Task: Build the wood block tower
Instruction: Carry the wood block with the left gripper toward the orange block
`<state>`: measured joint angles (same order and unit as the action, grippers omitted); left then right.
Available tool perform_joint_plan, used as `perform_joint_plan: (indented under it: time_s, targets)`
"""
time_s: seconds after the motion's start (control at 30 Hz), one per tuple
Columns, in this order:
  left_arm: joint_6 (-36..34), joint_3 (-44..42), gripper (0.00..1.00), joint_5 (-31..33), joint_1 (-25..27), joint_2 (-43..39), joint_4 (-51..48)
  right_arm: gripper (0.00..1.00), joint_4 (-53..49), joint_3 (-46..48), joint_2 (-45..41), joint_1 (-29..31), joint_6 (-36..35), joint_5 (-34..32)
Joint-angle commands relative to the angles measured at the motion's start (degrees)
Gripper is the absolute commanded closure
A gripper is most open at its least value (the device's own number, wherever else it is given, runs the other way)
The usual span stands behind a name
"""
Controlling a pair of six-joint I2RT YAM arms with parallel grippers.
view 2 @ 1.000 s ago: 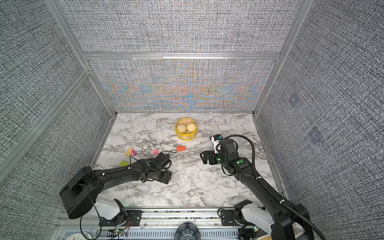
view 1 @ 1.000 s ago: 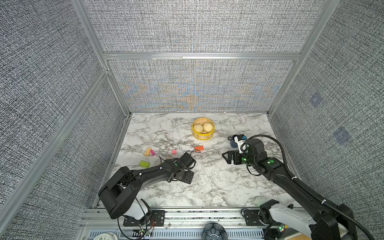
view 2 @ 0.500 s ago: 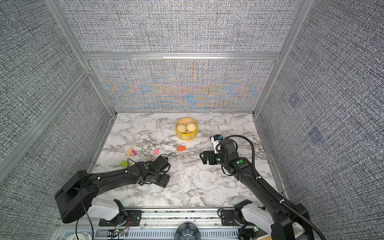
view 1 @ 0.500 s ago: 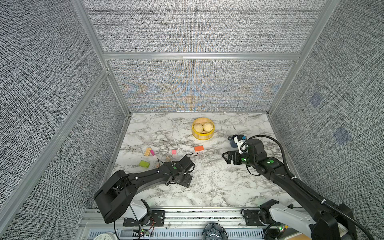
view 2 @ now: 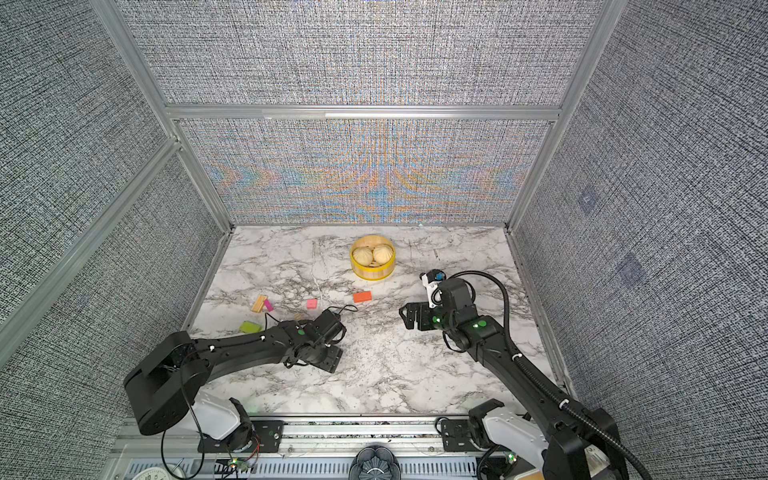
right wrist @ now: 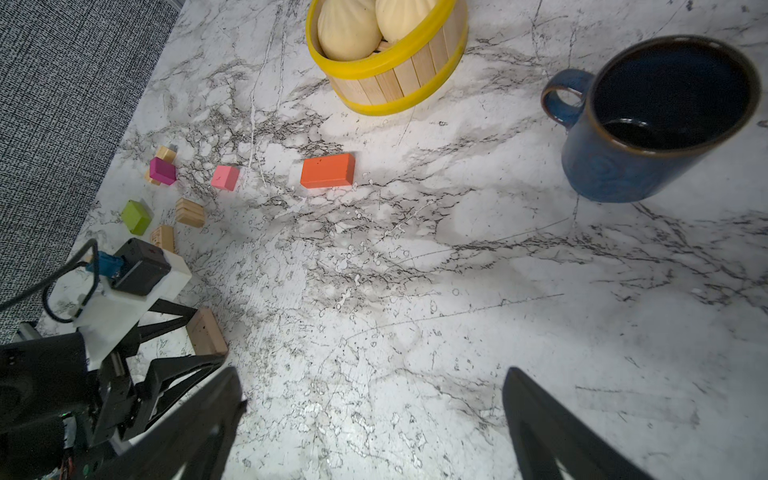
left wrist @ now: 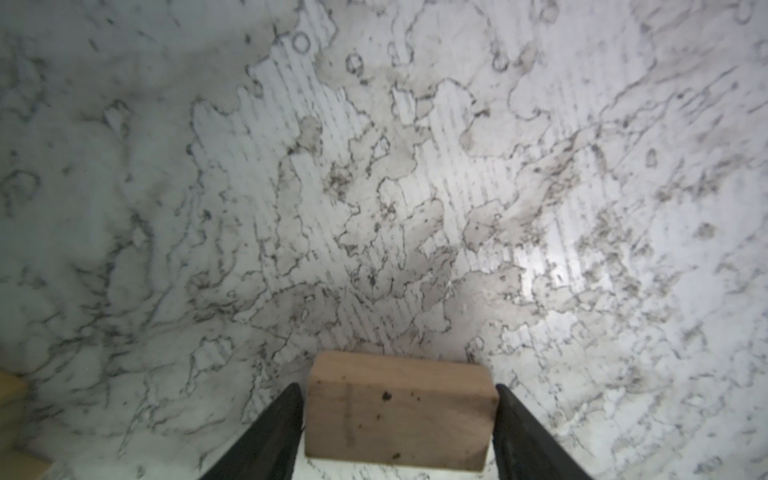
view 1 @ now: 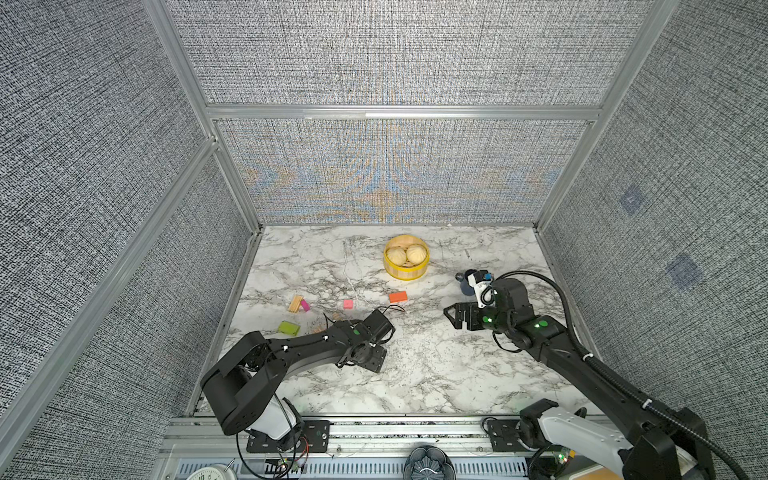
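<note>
The left fingers (left wrist: 266, 436) were just closing on the plain tan rectangular wood block (left wrist: 399, 411), lower centre of frame on the marble surface (left wrist: 374, 166); right fingers (right wrist: 552, 436) stayed spread, empty, and no tower stood yet.

The tabletop (left wrist: 540, 266) is lit brightly from above; glare is caught, and wrist-view edges are blurred.

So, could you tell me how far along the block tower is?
Done: nothing built; the orange slab, pink cube and lime block lie apart on the table. In hand: the left gripper brackets a tan block; the right gripper is open, empty. Left: all the stacking.
</note>
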<state>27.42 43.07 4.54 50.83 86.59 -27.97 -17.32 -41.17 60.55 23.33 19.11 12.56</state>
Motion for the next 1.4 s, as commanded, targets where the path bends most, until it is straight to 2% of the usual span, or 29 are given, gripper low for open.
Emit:
perform_joint_plan:
  time_s: [0.0,0.13,0.33,0.47,0.7,0.87,1.03,1.37]
  targets:
    - [-0.48,0.83,0.33,0.4,-0.02,0.73,-0.41,0.01,1.39,0.12,0.1,0.16,0.29,0.53]
    - [-0.78,1.41,0.43,0.36,0.06,1.06,-0.85,0.01,1.67,0.51,0.01,0.22,0.44,0.36]
    - [-1.7,4.31,0.45,0.56,0.06,1.51,-2.35,0.01,2.42,1.15,0.64,0.22,2.04,-0.78]
    - [-0.5,11.97,0.45,3.13,0.06,5.76,-8.24,0.01,3.48,1.92,1.57,0.22,3.75,-1.6]
    - [0.3,26.68,0.45,5.0,-0.08,16.58,-13.34,0.01,1.91,2.17,1.14,0.15,8.03,-8.68]
    - [2.09,37.93,0.46,2.56,-0.38,25.45,-15.99,0.01,0.9,2.59,-0.27,0.16,11.36,-13.18]
    - [4.66,45.26,0.47,-1.07,-0.76,31.88,-16.21,0.01,0.28,3.27,-1.7,0.12,13.85,-15.6]
    - [9.39,47.48,0.49,-5.06,-1.43,36.11,-12.03,0.01,-0.18,4.71,-5.17,0.14,15.91,-19.31]
